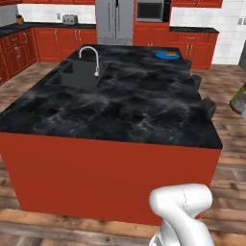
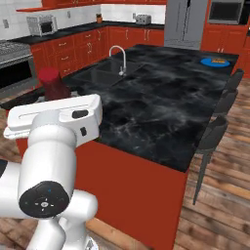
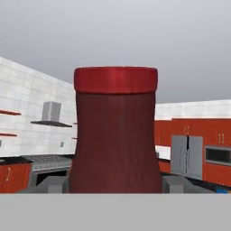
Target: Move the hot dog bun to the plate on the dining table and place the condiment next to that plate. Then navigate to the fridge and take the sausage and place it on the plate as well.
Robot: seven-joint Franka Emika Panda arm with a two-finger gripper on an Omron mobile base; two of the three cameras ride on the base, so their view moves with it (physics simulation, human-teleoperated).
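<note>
Hand view: claw [image 3: 115, 182] clamps the condiment [image 3: 115, 131] between its fingers.

We count one blue plate [image 1: 167, 55], one bottle [image 3: 115, 131], one tap [image 1: 91, 57], one fridge [image 1: 114, 21], three dark chairs [image 2: 215, 136].

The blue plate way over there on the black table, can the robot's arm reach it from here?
Probably not yet. The blue plate sits at the table's far end, and the pincer holding the condiment is back at the near corner.
</note>
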